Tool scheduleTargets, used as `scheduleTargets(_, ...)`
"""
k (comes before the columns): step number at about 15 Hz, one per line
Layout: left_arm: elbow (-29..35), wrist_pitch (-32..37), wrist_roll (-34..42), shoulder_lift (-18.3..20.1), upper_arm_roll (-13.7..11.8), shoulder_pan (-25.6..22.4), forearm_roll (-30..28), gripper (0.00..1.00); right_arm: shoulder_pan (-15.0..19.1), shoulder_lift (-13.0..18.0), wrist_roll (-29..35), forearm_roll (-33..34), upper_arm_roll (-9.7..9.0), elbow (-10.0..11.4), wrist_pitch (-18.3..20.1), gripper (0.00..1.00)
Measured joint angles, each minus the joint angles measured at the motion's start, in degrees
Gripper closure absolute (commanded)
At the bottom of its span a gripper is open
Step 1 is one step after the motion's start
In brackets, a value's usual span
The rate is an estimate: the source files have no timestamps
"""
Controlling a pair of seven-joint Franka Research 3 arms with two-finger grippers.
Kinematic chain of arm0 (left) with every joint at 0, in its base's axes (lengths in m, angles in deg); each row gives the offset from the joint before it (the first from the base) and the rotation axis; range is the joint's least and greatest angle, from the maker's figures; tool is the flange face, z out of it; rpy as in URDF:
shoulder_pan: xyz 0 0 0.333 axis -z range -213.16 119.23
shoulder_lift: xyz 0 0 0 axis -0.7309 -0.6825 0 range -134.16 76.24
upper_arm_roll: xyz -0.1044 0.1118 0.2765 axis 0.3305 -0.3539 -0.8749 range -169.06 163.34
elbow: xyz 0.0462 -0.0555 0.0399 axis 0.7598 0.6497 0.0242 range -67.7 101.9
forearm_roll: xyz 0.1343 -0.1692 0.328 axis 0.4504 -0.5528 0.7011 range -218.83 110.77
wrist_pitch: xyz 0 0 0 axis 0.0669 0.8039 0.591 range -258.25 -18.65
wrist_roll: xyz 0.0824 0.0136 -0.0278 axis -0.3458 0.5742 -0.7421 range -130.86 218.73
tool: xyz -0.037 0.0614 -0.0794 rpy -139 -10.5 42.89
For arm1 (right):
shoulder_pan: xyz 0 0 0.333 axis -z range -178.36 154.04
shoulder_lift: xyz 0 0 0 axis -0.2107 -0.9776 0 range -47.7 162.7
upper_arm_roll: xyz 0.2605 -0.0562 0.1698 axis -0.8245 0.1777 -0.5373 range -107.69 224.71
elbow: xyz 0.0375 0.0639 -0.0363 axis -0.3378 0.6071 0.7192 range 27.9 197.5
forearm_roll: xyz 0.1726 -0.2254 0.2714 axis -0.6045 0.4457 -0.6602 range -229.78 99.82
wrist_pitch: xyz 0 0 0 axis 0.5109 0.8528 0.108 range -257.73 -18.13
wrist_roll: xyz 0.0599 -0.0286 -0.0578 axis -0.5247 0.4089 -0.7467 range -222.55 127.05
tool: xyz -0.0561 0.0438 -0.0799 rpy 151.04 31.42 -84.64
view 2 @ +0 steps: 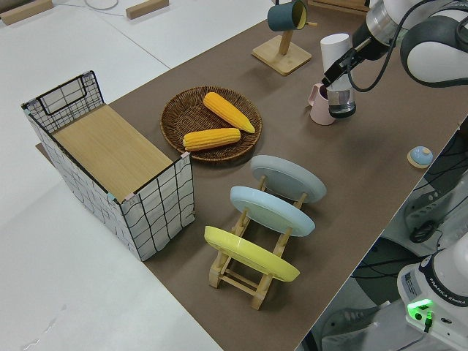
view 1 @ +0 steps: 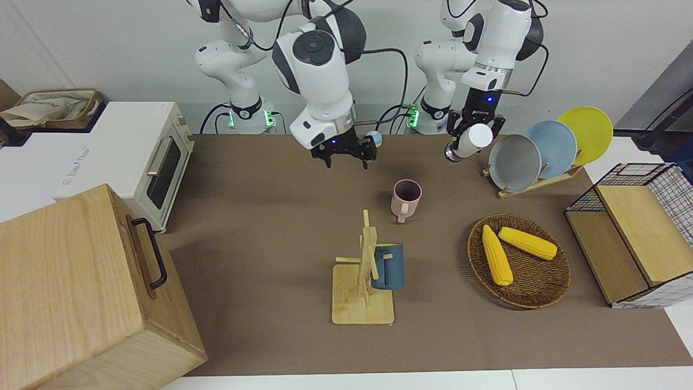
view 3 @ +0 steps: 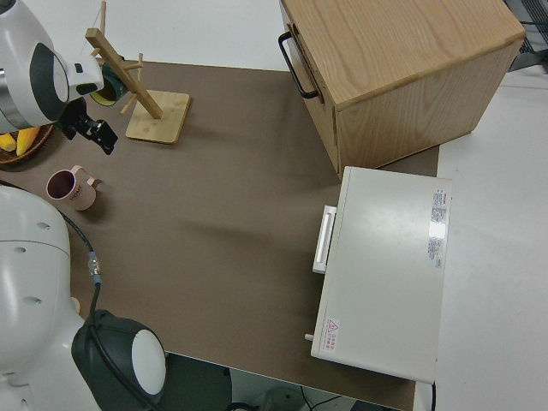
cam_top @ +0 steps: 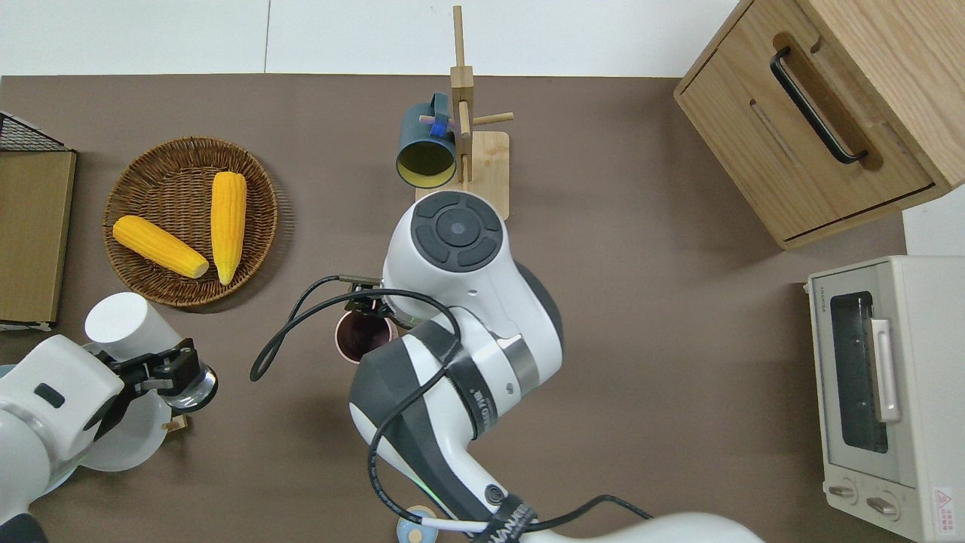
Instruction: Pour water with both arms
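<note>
The left gripper (view 1: 469, 142) holds a white bottle (view 1: 472, 140) up in the air, its jaws clamped around the bottle's body; the bottle is roughly upright, its white end up and its dark metal end down. In the overhead view these jaws are over bare tabletop (cam_top: 641, 317) between the wicker basket (cam_top: 151, 170) with two corn cobs (cam_top: 228, 213) and the plate rack (view 1: 528, 183), whose grey plate (view 1: 514, 161) is just beside the bottle in the front view

The right gripper (view 1: 346, 153) hangs high over the tabletop with its jaws spread wide and nothing between them. The pink mug (view 1: 406, 199) stands upright on the tabletop below these jaws, toward the left arm's end, its handle pointing away from the robots; in the overhead view the right arm covers part of its rim (cam_top: 360, 335)

Farther from the robots than the mug is a wooden mug tree (view 1: 367, 268) with a dark blue mug (view 1: 387, 265) hung on one peg

A toaster oven (view 1: 142, 157) and a wooden cabinet (view 1: 81, 287) are at the right arm's end, well apart from both sets of jaws
</note>
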State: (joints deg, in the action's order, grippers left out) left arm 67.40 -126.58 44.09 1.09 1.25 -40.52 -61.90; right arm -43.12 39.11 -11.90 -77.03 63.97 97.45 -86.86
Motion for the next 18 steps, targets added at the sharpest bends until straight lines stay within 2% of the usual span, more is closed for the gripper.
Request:
scheduleTargets(3, 2.2, -2.4, -0.5, 0.0, 0.8, 3.2, -1.2, 1.00, 4.7, 3.2, -8.4, 3.7, 0.20, 0.1, 5.2, 0.011)
scheduleTargets(5, 3.9, -4.4, -1.3, -0.1, 2.9, 3.9, -2.0, 1.00, 7.9, 4.4, -14.4, 5.4, 0.31, 0.1, 7.3, 0.011)
scheduleTargets(8, 5.2, -5.3, -1.6, -0.1, 6.2, 4.0, -4.0, 1.00, 14.1, 6.5, -22.0, 7.3, 0.44, 0.1, 8.8, 0.011)
scheduleTargets(11, 5.7, -5.3, -1.8, -0.7, 7.5, 4.6, -4.5, 1.00, 20.1, 8.4, -28.8, 7.7, 0.49, 0.2, 9.9, 0.011)
scheduleTargets(15, 5.7, -5.3, -1.8, -3.6, 8.5, 4.6, -4.5, 1.00, 25.1, 10.2, -33.8, 9.0, 0.46, 0.2, 11.6, 0.011)
scheduleTargets(18, 5.1, -5.5, -1.8, -6.5, 9.3, 4.7, -4.5, 1.00, 26.2, 10.7, -34.1, 9.0, 0.44, 0.2, 12.3, 0.011)
